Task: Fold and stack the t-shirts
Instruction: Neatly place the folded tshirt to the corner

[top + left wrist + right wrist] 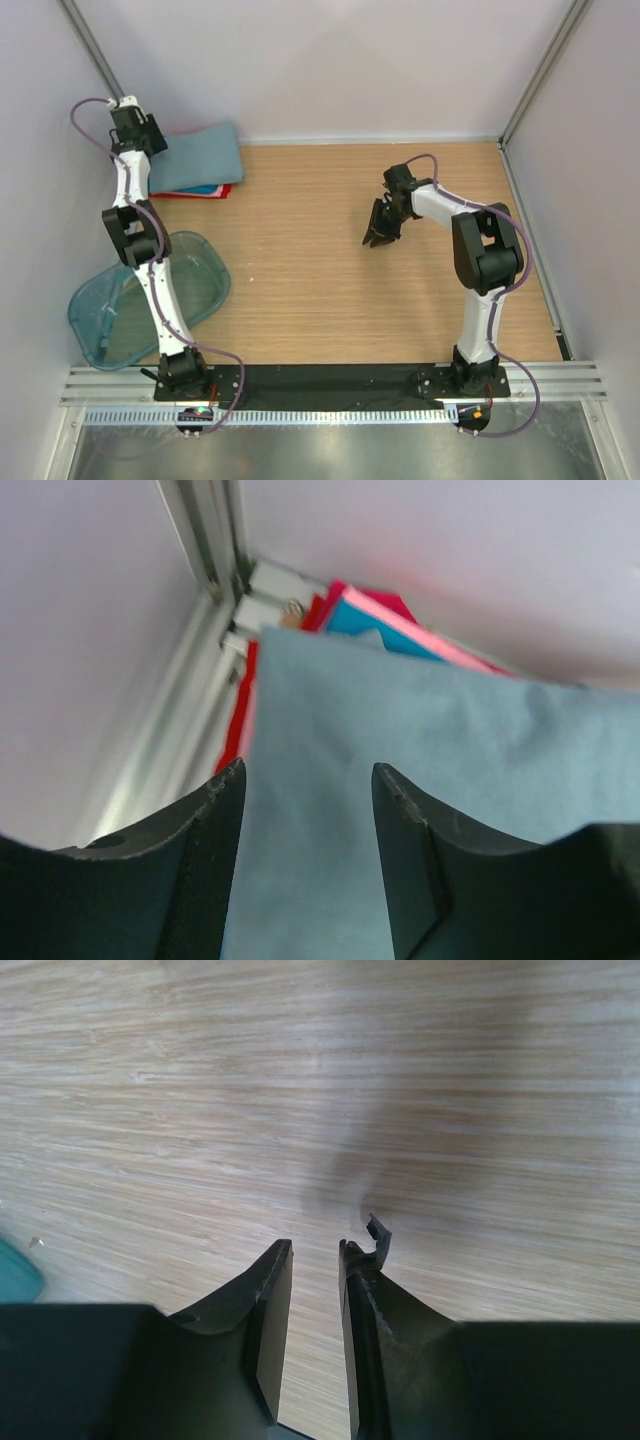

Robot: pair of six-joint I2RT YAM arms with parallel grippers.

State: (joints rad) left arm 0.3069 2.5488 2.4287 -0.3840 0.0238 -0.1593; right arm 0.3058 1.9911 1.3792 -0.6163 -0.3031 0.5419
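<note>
The left end effector (310, 778) is hovering half open, gripping nothing, just over the folded dusty grey-blue cloth t-shirt (200, 155), which is lying atop the folded bright blue t-shirt (370, 628) and the red one (224, 191) in the far left corner of the table (300, 260). The right end effector (315, 1250) is hanging over bare wood (well apart from the pile), jaws only narrowly apart and holding nothing. If the left fingers (215, 860) are brushing the cloth, which the blurred wrist view is not settling, a low retreat risks snagging the top fold and dragging the stack askew.
</note>
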